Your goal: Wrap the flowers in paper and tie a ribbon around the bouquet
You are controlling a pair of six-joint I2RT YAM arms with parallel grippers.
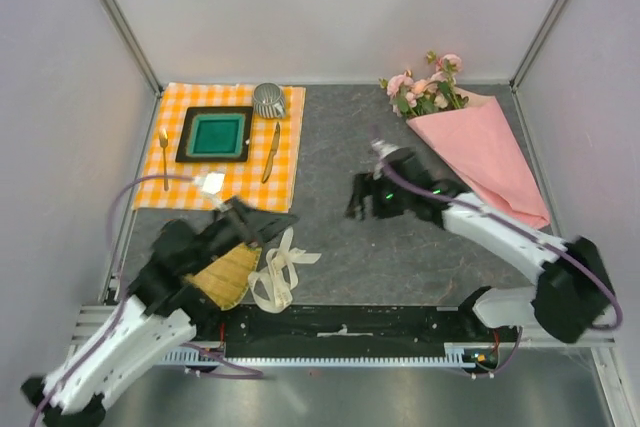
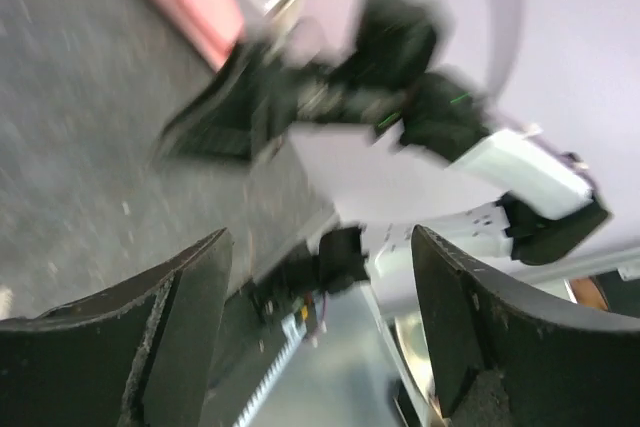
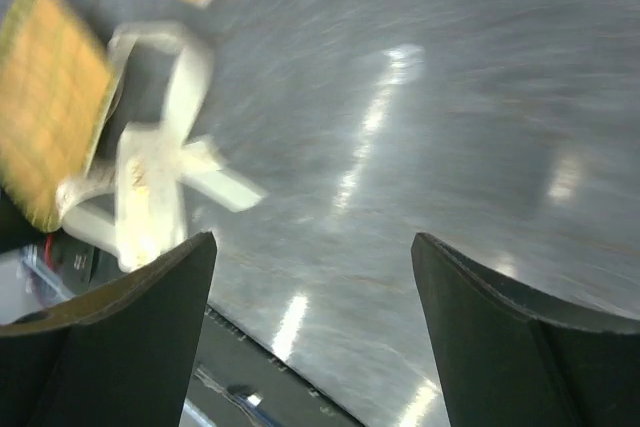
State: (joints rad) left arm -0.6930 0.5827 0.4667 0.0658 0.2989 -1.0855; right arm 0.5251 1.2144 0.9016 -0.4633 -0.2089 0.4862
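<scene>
Blurring smears both wrist views. Left tool point(image 2: 318, 237) gapes empty, its arm covering part of the woven mat point(image 1: 228, 277); ribbon point(image 1: 282, 272) lies looped just beside, near the front edge of the worktop point(image 1: 340, 247). Right tool point(image 3: 312, 237) gapes empty over its bare middle. Bouquet point(image 1: 470, 137) lies far right, paper point(image 1: 500, 172) hiding stems.

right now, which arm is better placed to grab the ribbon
Right. The right end effector, open, is low and near the ribbon; the left end effector is farther off, high above the worktop.
</scene>
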